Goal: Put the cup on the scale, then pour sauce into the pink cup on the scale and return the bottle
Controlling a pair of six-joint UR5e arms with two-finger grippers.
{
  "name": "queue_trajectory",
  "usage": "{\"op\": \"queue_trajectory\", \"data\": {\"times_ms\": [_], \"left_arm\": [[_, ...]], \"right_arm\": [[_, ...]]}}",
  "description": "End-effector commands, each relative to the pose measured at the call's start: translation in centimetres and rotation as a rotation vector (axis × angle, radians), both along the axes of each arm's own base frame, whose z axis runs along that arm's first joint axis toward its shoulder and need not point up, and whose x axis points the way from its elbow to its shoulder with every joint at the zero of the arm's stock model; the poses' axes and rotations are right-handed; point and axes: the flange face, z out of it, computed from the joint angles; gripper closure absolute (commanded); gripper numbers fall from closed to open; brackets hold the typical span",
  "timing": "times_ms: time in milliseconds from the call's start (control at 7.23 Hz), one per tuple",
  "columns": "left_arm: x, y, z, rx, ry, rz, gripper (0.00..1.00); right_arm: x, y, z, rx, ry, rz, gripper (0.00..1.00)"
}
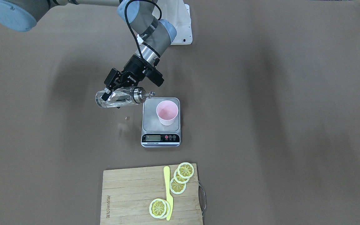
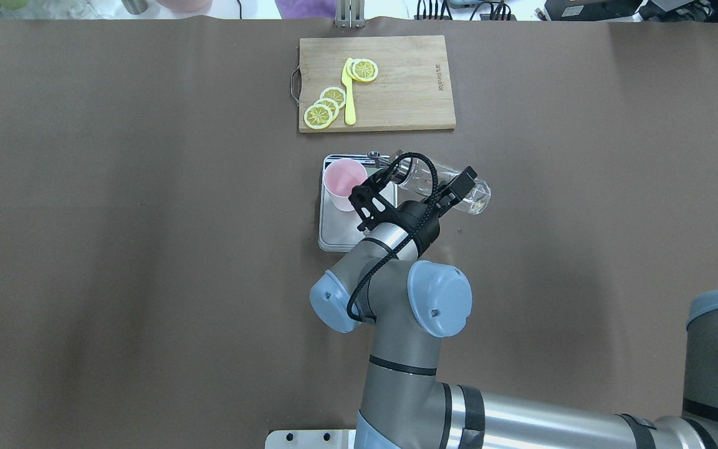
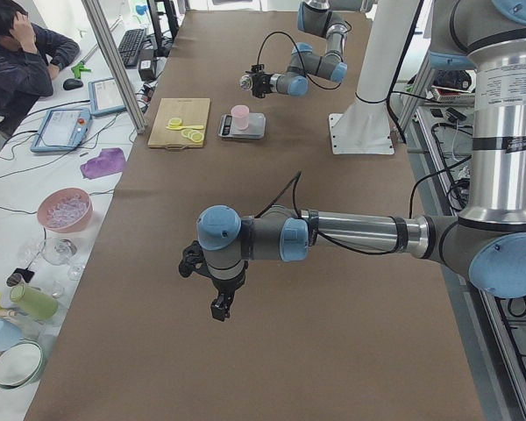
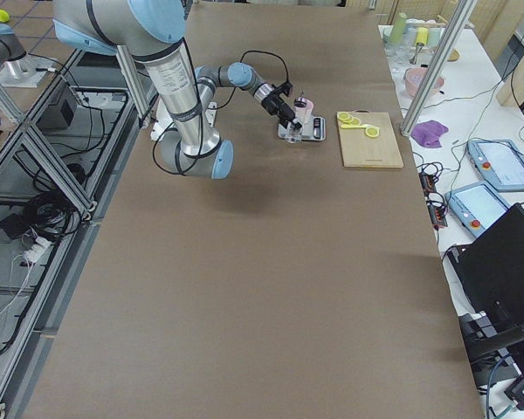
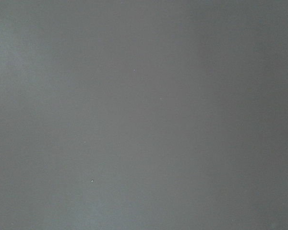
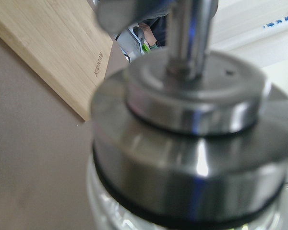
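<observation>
The pink cup stands upright on the steel platform of the scale; both also show in the overhead view, cup and scale. My right gripper is shut on the clear glass bottle and holds it tipped almost level above the table beside the scale. Its silver spout points at the cup and ends over the scale's corner, short of the rim. No stream shows. The cap fills the right wrist view. My left gripper hangs over bare table far away; I cannot tell its state.
A wooden cutting board with lemon slices and a yellow knife lies beyond the scale, on the operators' side. A small speck lies on the brown mat under the bottle. A person sits at the far desk.
</observation>
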Motion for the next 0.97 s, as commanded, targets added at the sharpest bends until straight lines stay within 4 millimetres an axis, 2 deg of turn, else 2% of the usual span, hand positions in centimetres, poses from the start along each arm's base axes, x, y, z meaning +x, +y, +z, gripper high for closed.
{"op": "queue_trajectory", "data": {"times_ms": [0,415,553,830], "left_arm": [[0.0,0.3,0.3,-0.006,0.000,0.001,0.02],[0.0,0.5,0.5,-0.010,0.000,0.001,0.02],[0.0,0.5,0.4,-0.009,0.000,0.001,0.02],[0.0,0.5,0.5,-0.010,0.000,0.001,0.02]], "right_arm": [[-0.4,-1.1,0.6,-0.014,0.043,0.009,1.00],[0.0,-1.8,-0.5,-0.038,0.110,-0.024,1.00],[0.1,-2.0,-0.5,-0.040,0.113,-0.022,1.00],[0.4,-2.7,1.0,-0.064,0.185,-0.012,1.00]]}}
